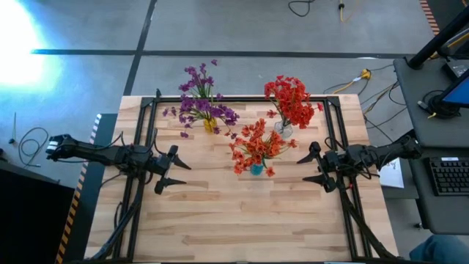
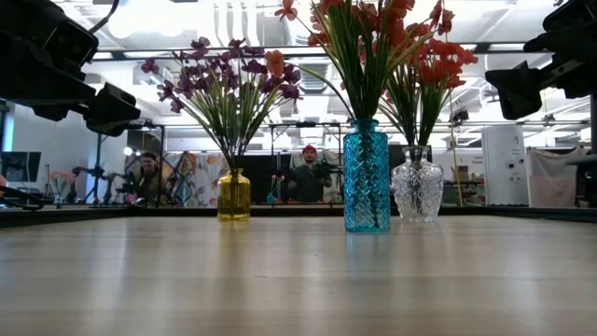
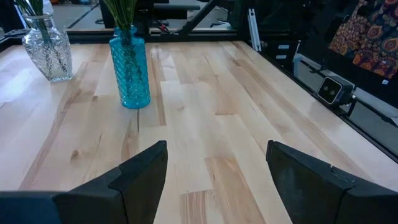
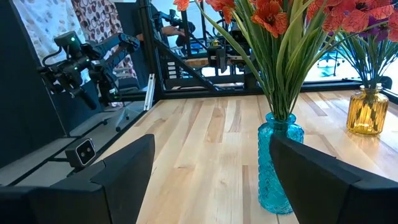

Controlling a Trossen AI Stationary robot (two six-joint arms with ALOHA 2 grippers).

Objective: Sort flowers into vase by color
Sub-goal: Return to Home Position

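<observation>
Three vases stand on the wooden table. A yellow vase (image 1: pixel 210 126) at the far left holds purple flowers (image 1: pixel 199 99) and, in the low view, one red blossom (image 2: pixel 275 63). A blue vase (image 2: pixel 367 177) in the middle holds red flowers (image 1: pixel 256 147). A clear glass vase (image 2: pixel 417 187) at the far right holds red flowers (image 1: pixel 292 99). The stems stand in the vases' necks. My left gripper (image 1: pixel 174 167) is open at the table's left, my right gripper (image 1: pixel 316 163) open at the right. Both hang above the table, clear of the vases.
A dark metal frame (image 1: pixel 242 99) runs around the table's far, left and right sides. The near half of the table (image 1: pixel 242 227) is bare wood. People sit in the room beyond the far edge (image 2: pixel 303 173). A keyboard (image 1: pixel 448 176) lies on a desk to the right.
</observation>
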